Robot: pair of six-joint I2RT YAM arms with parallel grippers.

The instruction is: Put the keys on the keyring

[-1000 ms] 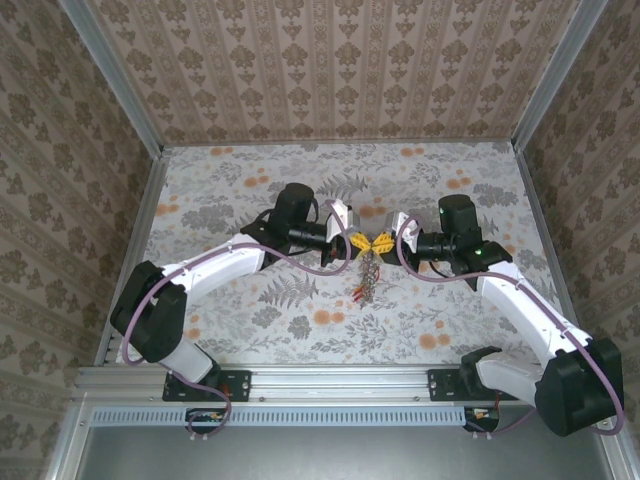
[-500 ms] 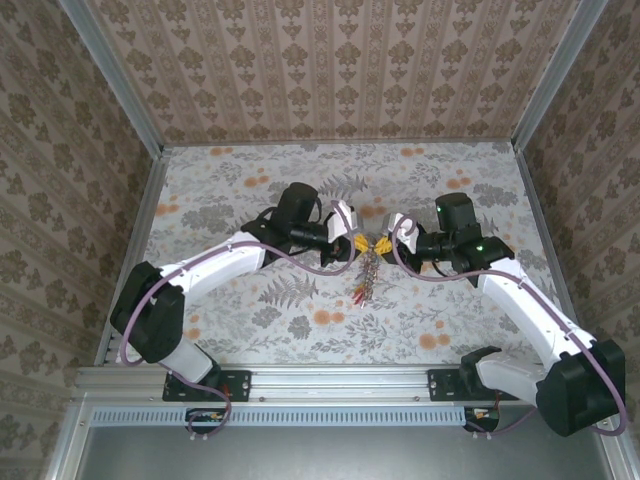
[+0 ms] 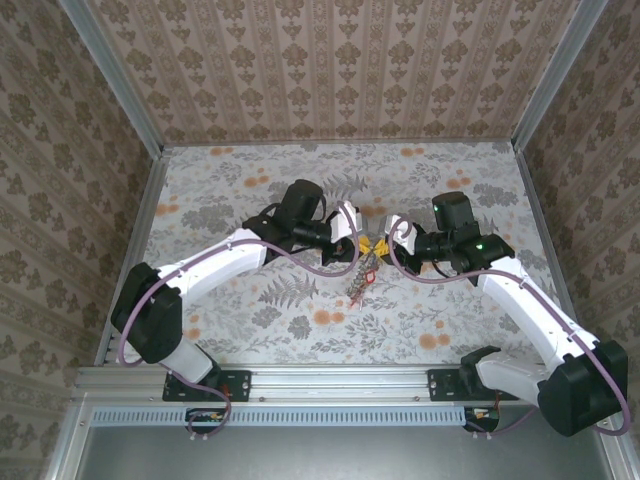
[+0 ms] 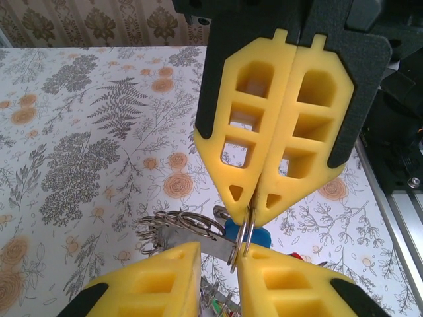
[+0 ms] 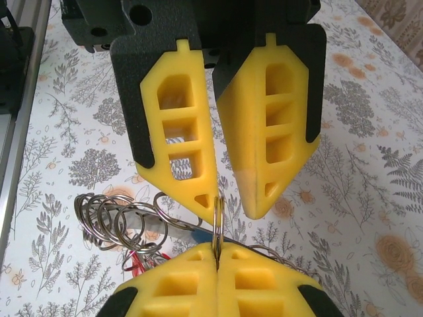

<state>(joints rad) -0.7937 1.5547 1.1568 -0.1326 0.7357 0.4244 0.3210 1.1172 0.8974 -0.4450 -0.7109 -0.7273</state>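
Observation:
My two grippers meet tip to tip above the table's middle. The right gripper [image 3: 382, 246] [image 5: 217, 254] is shut on a small split ring [image 5: 216, 221] that stands upright. A silver key blade with a blue tag [image 4: 250, 234] hangs off that ring. The left gripper [image 3: 358, 240] [image 4: 218, 247] is open, its fingers either side of the split ring and the blade. The keyring [image 3: 358, 280] dangles below as a bunch of silver rings [image 5: 115, 221] and keys with red [image 5: 132, 264] and green tags. I cannot pick out a yellow-tagged key.
A floral-patterned tabletop [image 3: 250, 300] lies under the arms, with patterned walls on three sides. An aluminium rail [image 3: 320, 380] runs along the near edge where both bases are bolted.
The left gripper's jaws have parted; earlier they were nearly shut. The hanging bunch has swung slightly left and lower.

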